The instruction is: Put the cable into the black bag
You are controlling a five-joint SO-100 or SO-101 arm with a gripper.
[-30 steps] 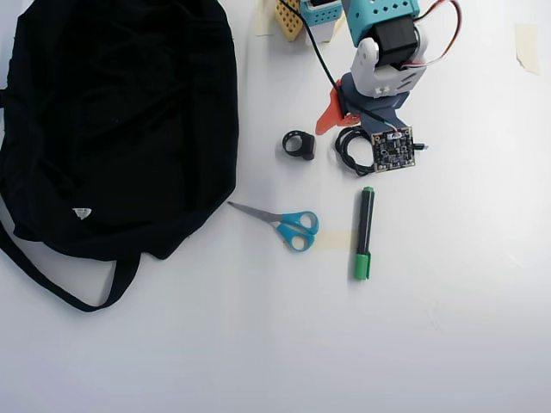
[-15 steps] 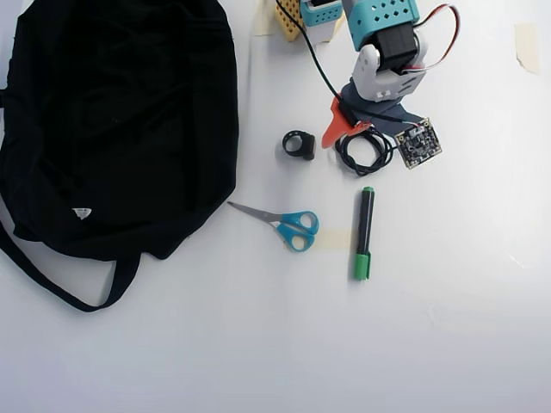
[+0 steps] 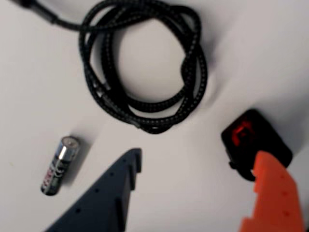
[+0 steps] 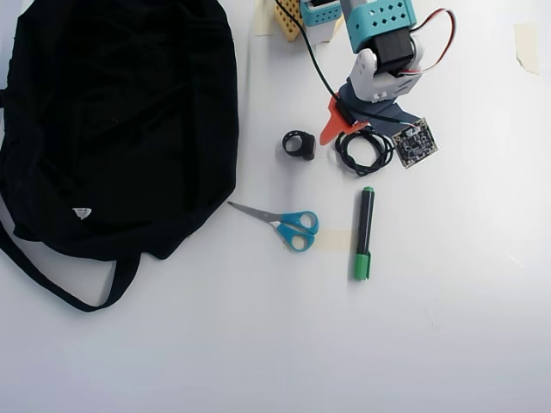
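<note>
table (image 4: 448, 327): white, carries everything.
black bag (image 4: 120, 120): largest item, slumped flat at the overhead view's left, strap trailing below; well apart from the arm, so a long carry looks likely.
gripper (image 3: 193, 159): fingers spread apart, one dark blue (image 3: 108, 193), one orange (image 3: 273, 193), empty, poised just short of the coil, seemingly lining up a grasp.
scissors (image 4: 284, 224) and marker (image 4: 364, 232): near the middle, untouched.
cable (image 3: 145, 67): loose black coil lying on the table under the wrist, not yet lifted.
black ring object (image 4: 299, 144): beside the orange finger.
battery (image 3: 60, 164): small, near the blue finger.
</note>
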